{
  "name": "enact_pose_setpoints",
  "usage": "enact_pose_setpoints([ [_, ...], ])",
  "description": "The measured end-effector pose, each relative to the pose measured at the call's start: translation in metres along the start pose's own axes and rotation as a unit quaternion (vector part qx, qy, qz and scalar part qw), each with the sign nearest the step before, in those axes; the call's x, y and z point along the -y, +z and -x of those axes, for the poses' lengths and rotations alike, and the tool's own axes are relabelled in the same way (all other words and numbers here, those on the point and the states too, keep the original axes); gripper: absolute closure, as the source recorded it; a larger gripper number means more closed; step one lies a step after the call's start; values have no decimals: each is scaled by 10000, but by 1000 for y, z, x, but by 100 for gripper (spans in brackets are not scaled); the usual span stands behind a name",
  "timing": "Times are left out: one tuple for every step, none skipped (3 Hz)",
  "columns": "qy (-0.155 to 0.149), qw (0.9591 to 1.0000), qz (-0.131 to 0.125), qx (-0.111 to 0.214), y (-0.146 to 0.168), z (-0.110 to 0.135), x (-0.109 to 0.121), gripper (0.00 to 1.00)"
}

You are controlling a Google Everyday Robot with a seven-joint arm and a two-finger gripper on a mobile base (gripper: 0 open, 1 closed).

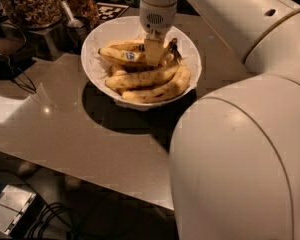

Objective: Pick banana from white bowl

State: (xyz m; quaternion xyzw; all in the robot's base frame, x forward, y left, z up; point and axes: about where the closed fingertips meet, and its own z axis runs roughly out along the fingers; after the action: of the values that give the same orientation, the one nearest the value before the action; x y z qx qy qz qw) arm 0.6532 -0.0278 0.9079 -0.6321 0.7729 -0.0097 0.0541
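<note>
The white bowl (101, 40) stands on the counter and holds a bunch of ripe yellow bananas with brown freckles. The banana (121, 55) with the small blue sticker lies at the top left of the bunch. My gripper (153, 54) reaches straight down from the arm into the bowl and sits on the right end of that banana, near the stems. Two fatter bananas (155, 83) lie in front of it.
The beige counter (65, 129) carries jars of nuts or granola (30, 4) and a metal scoop (72, 19) behind the bowl at left. My large arm housing (240, 159) fills the right foreground. Cables and a box lie on the floor at lower left.
</note>
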Motion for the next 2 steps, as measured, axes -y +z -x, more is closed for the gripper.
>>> enact_pose_setpoints([
  [0,10000,0,0,-8,1,1,87],
  [0,10000,0,0,0,0,0,100],
])
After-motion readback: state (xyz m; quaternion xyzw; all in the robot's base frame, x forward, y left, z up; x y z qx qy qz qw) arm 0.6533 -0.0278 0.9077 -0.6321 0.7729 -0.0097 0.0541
